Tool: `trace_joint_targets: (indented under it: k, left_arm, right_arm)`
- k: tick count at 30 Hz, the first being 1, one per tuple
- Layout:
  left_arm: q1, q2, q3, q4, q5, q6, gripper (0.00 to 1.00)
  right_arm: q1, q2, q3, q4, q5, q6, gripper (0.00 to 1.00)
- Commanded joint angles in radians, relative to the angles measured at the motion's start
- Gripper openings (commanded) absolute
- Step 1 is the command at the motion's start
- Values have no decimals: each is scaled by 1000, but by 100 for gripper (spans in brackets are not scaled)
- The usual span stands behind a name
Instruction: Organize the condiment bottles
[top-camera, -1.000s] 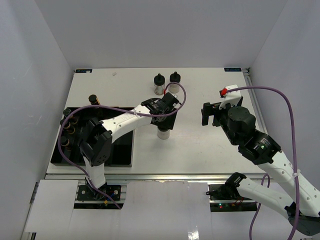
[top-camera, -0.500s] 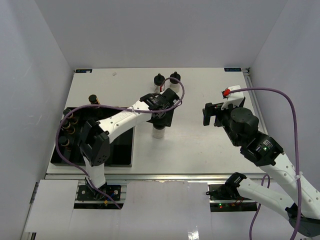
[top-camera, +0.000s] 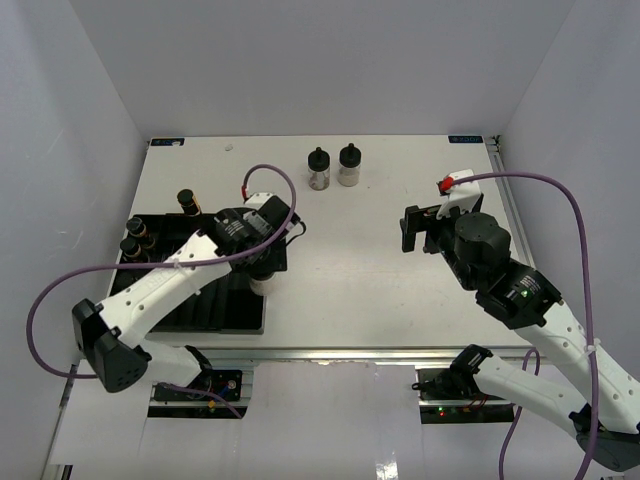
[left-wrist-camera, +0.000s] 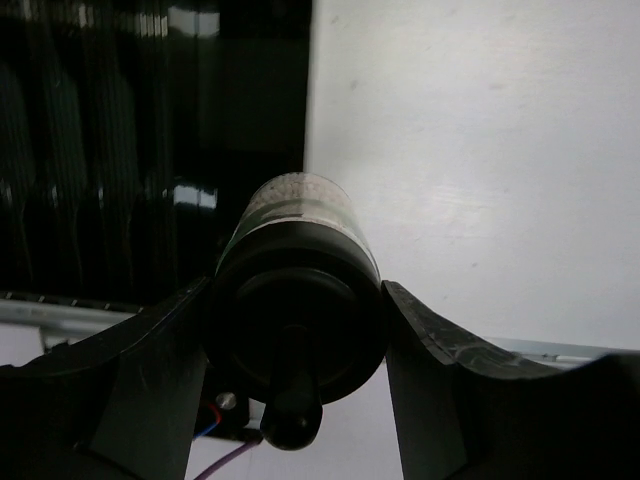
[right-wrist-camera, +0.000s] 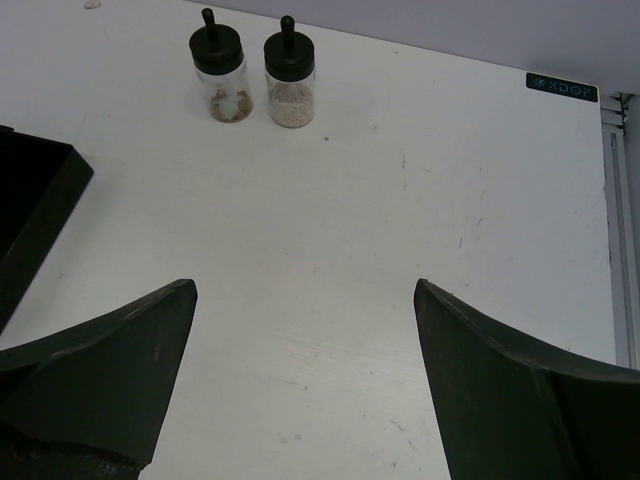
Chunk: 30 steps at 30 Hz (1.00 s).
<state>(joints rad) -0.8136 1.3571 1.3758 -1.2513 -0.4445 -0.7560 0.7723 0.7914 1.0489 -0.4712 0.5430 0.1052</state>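
Beside the right edge of the black slotted tray (top-camera: 215, 318), the left hand (top-camera: 262, 258) pinches a squat bottle of pale powder (left-wrist-camera: 300, 212) by its black cap, one finger (left-wrist-camera: 160, 365) on each side. The bottle hangs upright over the white worktop (top-camera: 350, 280), just off the tray's edge; its base is well clear of the surface. Three slim black-capped bottles (top-camera: 130, 230) stand in the tray's far-left slots. Two more squat bottles (right-wrist-camera: 222, 62) stand side by side, nearly touching, near the far middle of the worktop, well apart from both arms. On the right side, the right hand (right-wrist-camera: 305, 285) hovers with its fingers spread wide, holding nothing.
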Motion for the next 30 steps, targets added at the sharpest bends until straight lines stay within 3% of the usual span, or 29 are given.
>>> trace_joint_targets:
  k: [1, 13, 25, 30]
  left_arm:
    - [2, -152, -77, -98, -48, -130, 0]
    - [2, -262, -287, -33, -63, -236, 0]
    - [4, -242, -381, 124, -92, -224, 0]
    - [14, -202, -405, 121, -97, -255, 2]
  right_arm:
    - [-7, 5, 25, 14, -16, 16, 96]
    - [-7, -15, 39, -10, -31, 31, 96]
    - [-7, -32, 19, 4, -26, 17, 96]
    - [-7, -30, 16, 10, -9, 4, 96]
